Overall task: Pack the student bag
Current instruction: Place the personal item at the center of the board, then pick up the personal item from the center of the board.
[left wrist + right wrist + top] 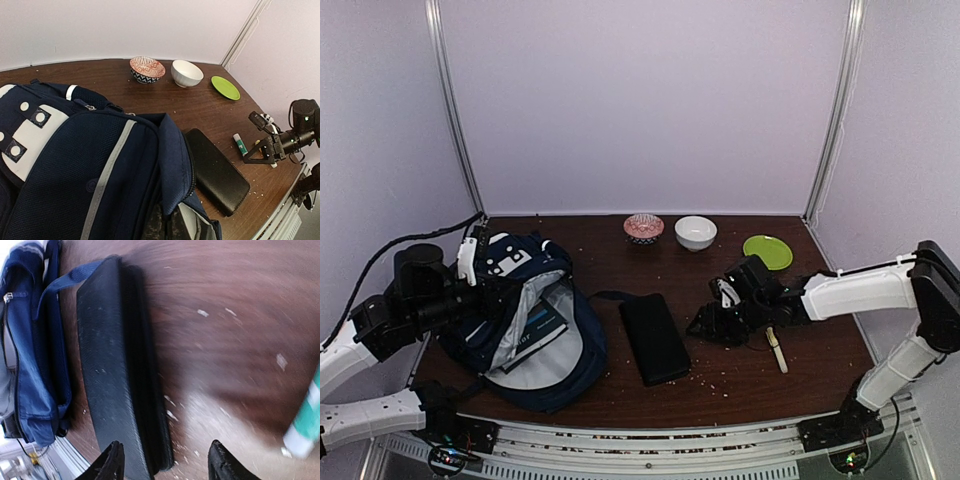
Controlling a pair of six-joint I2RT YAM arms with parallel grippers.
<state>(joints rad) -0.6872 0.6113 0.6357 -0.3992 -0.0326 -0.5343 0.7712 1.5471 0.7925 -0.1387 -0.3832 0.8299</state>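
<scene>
- Left gripper [492, 292] is closed, with its tip against the upper rim of the bag's opening at the left side of the table [750, 380]; I cannot tell whether fabric is pinched between the jaws
- the student bag [535, 330] lies on the left part of the table with its main compartment gaping wide, showing grey lining and what looks like a book or folder inside; its white patches sit at the far end and a dark strap trails out to the right
- a flat black case [655, 337] lies just right of the bag, lengthways from front to back, with the strap reaching its far left corner
- at the back of the table a red patterned bowl [643, 228] and a white bowl [695, 232] stand side by side, close together but apart
- right gripper [705, 325] hangs low over the table just right of the case, jaws parted with nothing between them; in its wrist view the fingertips [112, 462] frame the case's near edge and bare wood
- a green-and-white stick [240, 144] lies on the wood near that gripper
- a lime-green plate [767, 251] sits at the back right
- a pale stick [777, 350] lies right of the gripper, under the forearm; crumbs are scattered over the wood
</scene>
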